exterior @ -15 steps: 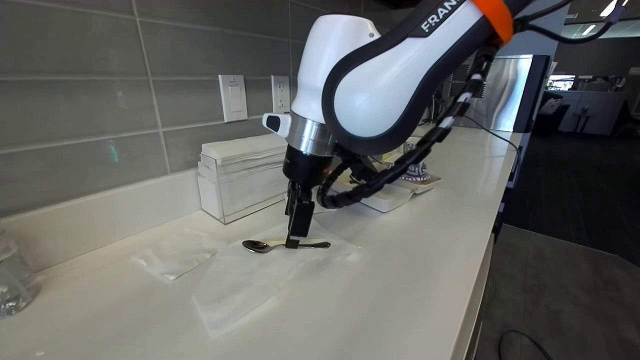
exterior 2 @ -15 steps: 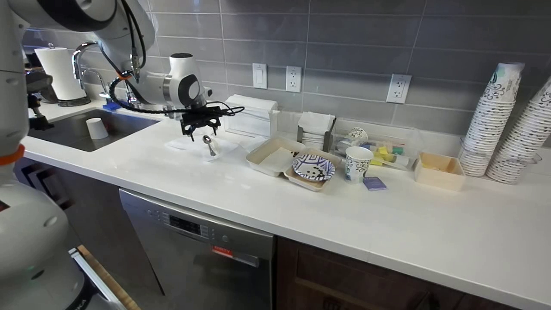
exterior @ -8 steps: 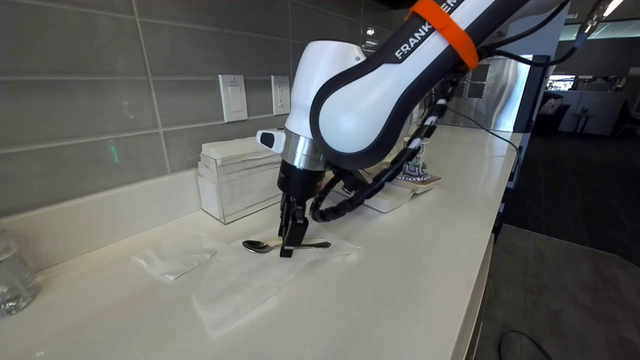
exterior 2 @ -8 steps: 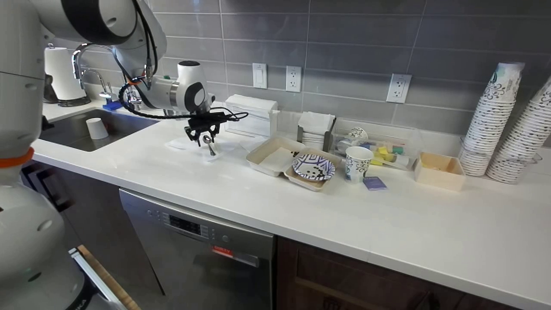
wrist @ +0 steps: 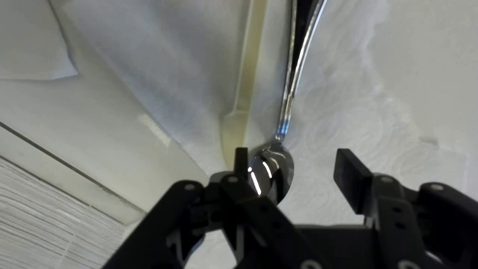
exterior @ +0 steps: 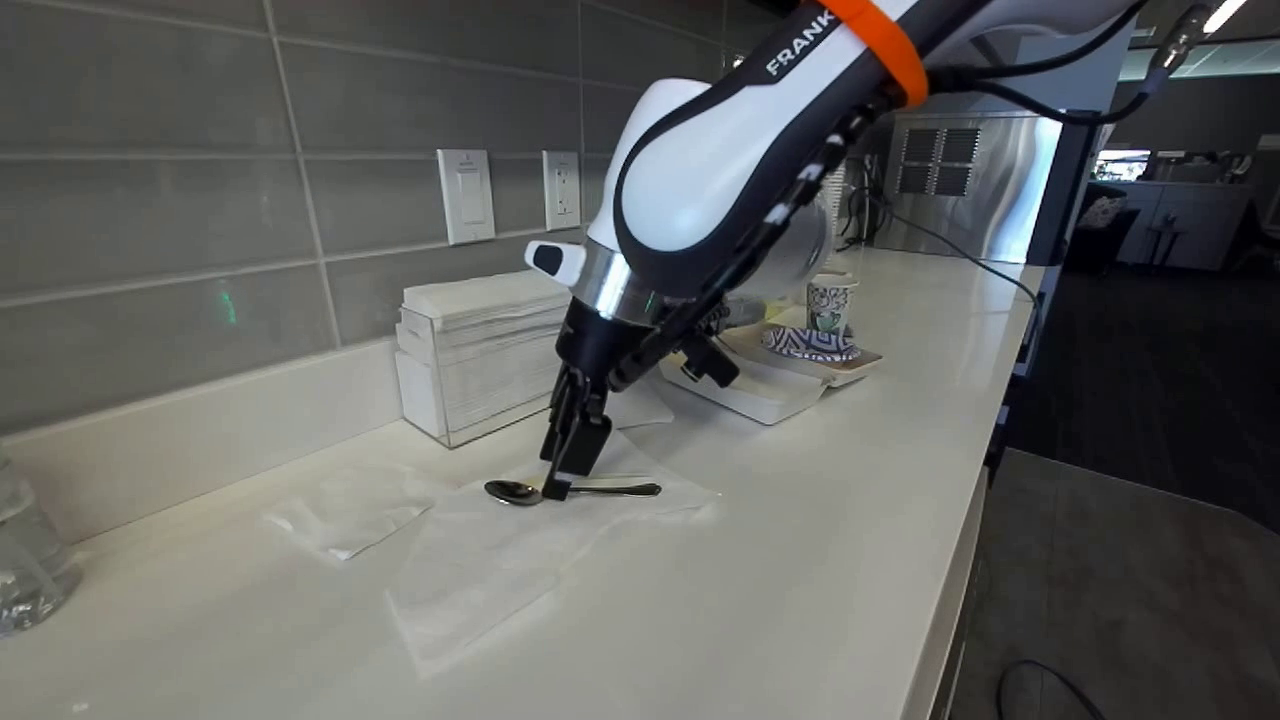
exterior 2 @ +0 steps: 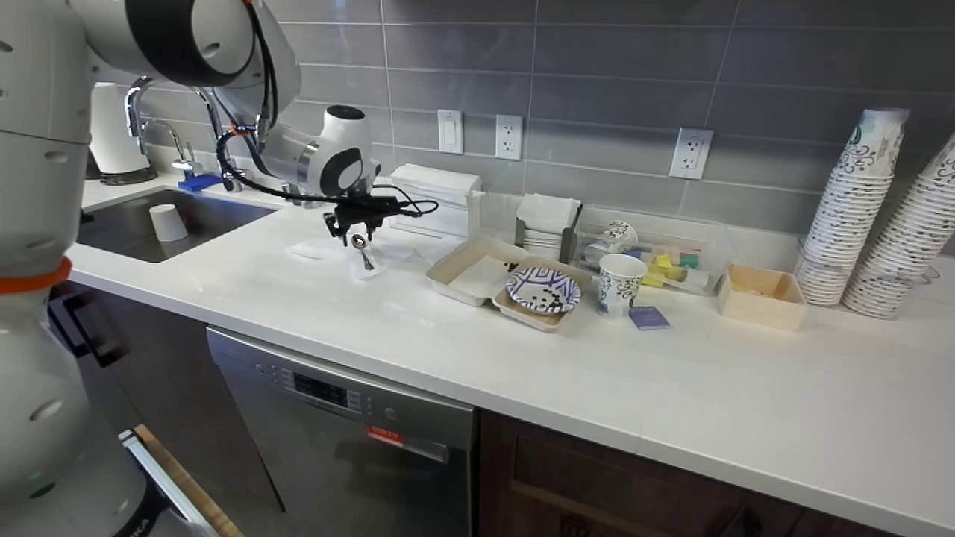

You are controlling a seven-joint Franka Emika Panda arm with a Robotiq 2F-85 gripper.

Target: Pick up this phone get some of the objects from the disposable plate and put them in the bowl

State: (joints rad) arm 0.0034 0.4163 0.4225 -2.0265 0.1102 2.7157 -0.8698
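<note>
The task's phone is a dark metal spoon [wrist: 277,164], lying flat on a white napkin with its handle pointing away in the wrist view. My gripper [wrist: 294,168] stands open above the spoon's head, one finger close beside the head, the other well apart over napkin. In an exterior view the gripper [exterior: 556,488] hovers at the spoon's neck, tilted; whether it touches cannot be told. The disposable plate is a pale open tray [exterior 2: 450,274]; on it sits the blue-patterned bowl [exterior 2: 533,282]. The objects, small dark bits [exterior 2: 552,300], lie in the bowl, and a few show on the tray.
A pale flat utensil [wrist: 248,82] lies beside the spoon. A paper-towel holder [exterior: 490,360] stands by the wall behind the gripper. Past the tray are a paper cup [exterior 2: 619,287], a purple packet [exterior 2: 649,318], a small box [exterior 2: 761,298] and tall cup stacks [exterior 2: 847,224].
My gripper has shifted along the spoon from mid-handle toward its head and tilted. The fingers have drawn nearer to each other. The spoon lies where it was.
</note>
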